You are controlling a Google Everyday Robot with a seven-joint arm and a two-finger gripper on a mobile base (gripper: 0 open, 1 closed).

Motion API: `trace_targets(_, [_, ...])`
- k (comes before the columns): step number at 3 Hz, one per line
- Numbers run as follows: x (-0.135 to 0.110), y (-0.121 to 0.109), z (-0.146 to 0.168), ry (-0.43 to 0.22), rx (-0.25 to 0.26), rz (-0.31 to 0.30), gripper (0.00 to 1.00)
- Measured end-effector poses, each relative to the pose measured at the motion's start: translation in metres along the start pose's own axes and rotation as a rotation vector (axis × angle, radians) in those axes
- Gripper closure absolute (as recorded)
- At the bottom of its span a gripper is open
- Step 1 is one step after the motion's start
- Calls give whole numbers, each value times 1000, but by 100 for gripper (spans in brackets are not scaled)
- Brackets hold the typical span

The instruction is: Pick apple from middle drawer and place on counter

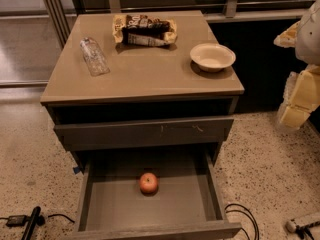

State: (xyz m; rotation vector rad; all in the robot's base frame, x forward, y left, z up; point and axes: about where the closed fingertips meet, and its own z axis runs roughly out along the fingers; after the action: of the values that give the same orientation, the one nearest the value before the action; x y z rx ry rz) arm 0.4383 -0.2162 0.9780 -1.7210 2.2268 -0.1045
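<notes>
The apple is small, round and red. It lies on the bare floor of the middle drawer, which is pulled wide open at the bottom of the grey cabinet. The tan counter is the cabinet's top. My gripper is a pale yellow and white shape at the right edge of the camera view. It hangs beside the cabinet higher than the counter, well apart from the apple and above the floor.
On the counter lie a clear plastic bottle on its side at the left, a snack bag at the back and a cream bowl at the right. A scratched grey drawer front sits above the open drawer. Cables lie on the speckled floor.
</notes>
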Motion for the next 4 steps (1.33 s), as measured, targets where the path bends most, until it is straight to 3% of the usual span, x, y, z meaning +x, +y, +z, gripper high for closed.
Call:
trace_targets(1, [-2, 1, 0, -6, 6, -4, 0])
trace_targets(2, [-11, 9, 27, -73, -9, -33, 0])
trace_targets(4, [-28, 35, 105, -267, -40, -58, 0])
